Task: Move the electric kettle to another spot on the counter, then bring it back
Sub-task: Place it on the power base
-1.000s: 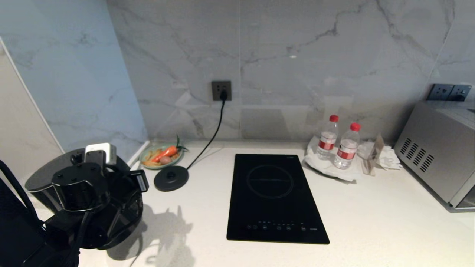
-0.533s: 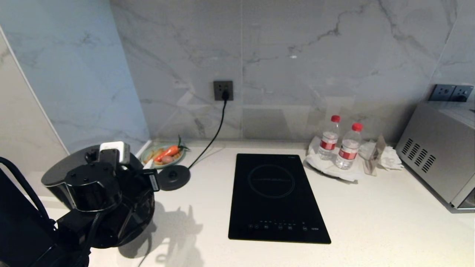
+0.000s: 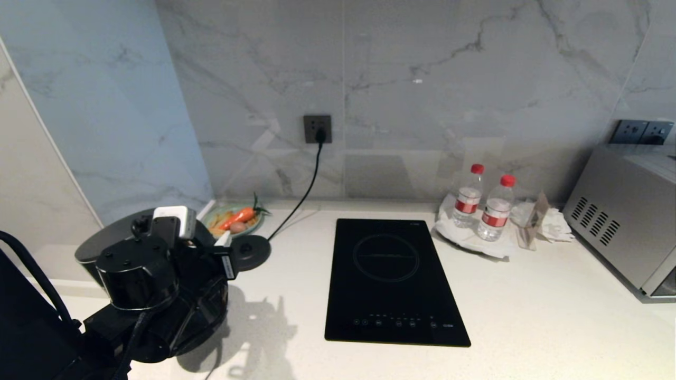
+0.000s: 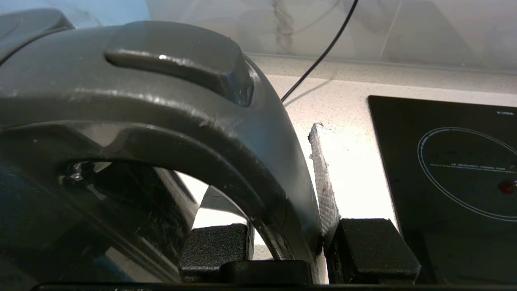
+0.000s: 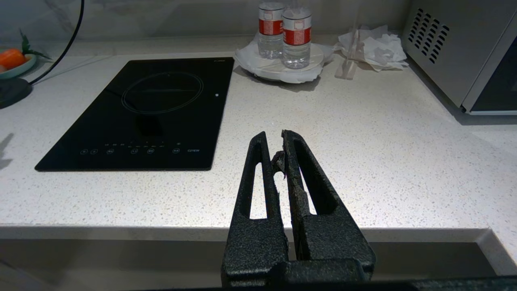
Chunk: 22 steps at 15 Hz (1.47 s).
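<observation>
The glossy black electric kettle (image 3: pixel 103 244) is at the near left of the white speckled counter (image 3: pixel 533 316), largely hidden behind my left arm. My left gripper (image 4: pixel 288 226) is shut on the kettle's loop handle (image 4: pixel 226 153), one finger inside the loop and the other outside it. The grey handle (image 4: pixel 173 60) fills the left side of the left wrist view. I cannot tell whether the kettle's bottom touches the counter. My right gripper (image 5: pixel 274 139) is shut and empty, in front of the counter's near edge and outside the head view.
The round black power base (image 3: pixel 249 252) with its cord to the wall socket (image 3: pixel 317 129) lies just beyond the kettle. A plate of vegetables (image 3: pixel 235 219) sits behind it. There is a black hob (image 3: pixel 393 279) at centre, two water bottles (image 3: pixel 488 206) on a plate, and a steel oven (image 3: pixel 623 211) at far right.
My left arm has carried the kettle to the right, closer to the power base. The grip on the handle is unchanged. The right gripper has not moved.
</observation>
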{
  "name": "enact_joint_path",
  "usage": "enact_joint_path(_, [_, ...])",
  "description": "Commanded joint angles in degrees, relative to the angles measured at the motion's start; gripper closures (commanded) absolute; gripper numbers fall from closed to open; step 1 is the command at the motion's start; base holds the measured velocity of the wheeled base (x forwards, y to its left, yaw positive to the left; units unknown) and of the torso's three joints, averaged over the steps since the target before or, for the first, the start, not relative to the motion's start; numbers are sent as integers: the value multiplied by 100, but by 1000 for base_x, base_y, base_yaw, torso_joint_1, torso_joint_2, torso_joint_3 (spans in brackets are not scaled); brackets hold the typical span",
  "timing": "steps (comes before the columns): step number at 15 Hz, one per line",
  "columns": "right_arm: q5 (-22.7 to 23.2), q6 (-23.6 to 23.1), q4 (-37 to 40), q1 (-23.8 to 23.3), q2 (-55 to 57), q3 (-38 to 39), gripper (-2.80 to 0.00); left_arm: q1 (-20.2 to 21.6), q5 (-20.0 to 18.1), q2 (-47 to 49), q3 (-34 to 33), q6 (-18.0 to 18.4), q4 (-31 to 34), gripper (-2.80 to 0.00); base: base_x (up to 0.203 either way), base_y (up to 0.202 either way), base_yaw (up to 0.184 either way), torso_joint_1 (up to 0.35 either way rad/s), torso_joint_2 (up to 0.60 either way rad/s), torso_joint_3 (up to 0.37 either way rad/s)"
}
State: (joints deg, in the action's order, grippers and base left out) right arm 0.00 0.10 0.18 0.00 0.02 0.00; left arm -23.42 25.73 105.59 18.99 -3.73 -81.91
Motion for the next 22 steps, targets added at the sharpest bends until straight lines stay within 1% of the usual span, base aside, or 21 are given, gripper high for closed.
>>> enact_joint_path(1, [0, -1, -1, 0, -1, 0, 0, -14, 20, 14, 17, 13, -44, 0, 0, 0, 0, 0, 0, 0])
enact_joint_path(3, [0, -1, -1, 0, -2, 0, 0, -5, 20, 14, 17, 13, -44, 0, 114, 0, -3, -9, 0, 5])
enact_joint_path(9, [0, 2, -1, 0, 4, 0, 0, -14, 20, -15, -1, 22, -53, 0, 188, 0, 2, 7, 5, 2])
enact_joint_path(12, [0, -1, -1, 0, 6, 0, 0, -101, 15, 40, 60, 22, -59, 0, 32, 0, 1, 6, 4, -1])
enact_joint_path(16, [0, -1, -1, 0, 6, 0, 0, -299, 92, 371, 687, 21, -44, 0, 0, 0, 0, 0, 0, 0])
enact_joint_path(18, [0, 5, -1, 0, 0, 0, 0, -496, 277, 525, 1051, 44, -17, 0, 0, 0, 0, 0, 0, 0])
enact_joint_path(20, [0, 0, -1, 0, 6, 0, 0, -606, 479, 833, 1480, 77, -4, 0, 0, 0, 0, 0, 0, 0])
enact_joint_path(22, [0, 0, -1, 0, 2, 0, 0, -641, 524, 1152, 1832, 222, -1, 0, 0, 0, 0, 0, 0, 0])
